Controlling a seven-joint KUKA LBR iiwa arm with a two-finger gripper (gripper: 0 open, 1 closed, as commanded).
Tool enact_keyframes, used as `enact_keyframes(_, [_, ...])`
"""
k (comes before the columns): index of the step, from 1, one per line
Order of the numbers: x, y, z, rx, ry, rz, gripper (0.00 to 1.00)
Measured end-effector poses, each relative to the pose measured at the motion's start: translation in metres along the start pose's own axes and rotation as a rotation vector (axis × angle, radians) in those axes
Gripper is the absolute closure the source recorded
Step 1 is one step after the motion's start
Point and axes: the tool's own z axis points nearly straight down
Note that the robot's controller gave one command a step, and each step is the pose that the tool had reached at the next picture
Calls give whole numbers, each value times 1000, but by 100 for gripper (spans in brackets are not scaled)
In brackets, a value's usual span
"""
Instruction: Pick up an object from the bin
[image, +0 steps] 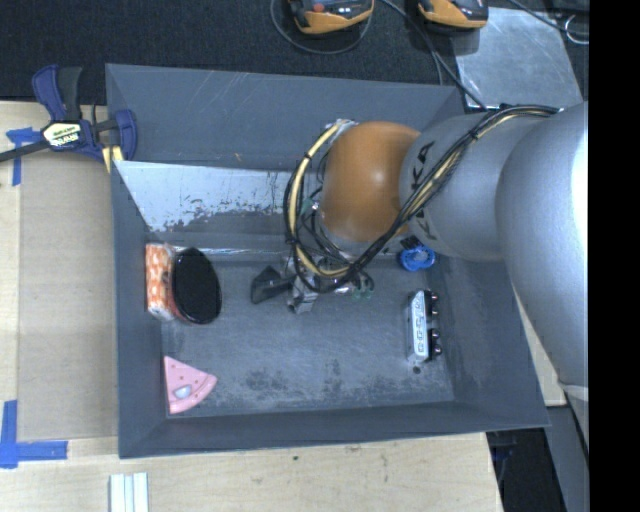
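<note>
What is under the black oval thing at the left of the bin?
An orange speckled packet lies under the black oval, and its left strip shows. How far it runs beneath the oval is covered.

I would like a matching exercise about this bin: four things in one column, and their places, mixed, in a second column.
1 pink triangular piece
2 black oval thing
3 small blue thing
4 white oblong thing

A beside the orange packet
B lower left corner of the floor
C right side, lying alone
D at the edge of the arm

Pairs: 1-B, 2-A, 3-D, 4-C
</note>
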Motion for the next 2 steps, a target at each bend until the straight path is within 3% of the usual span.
enact_keyframes(1, [-6,16,3,-3,0,57,100])
enact_keyframes(2, [-14,17,-84,-1,3,63,100])
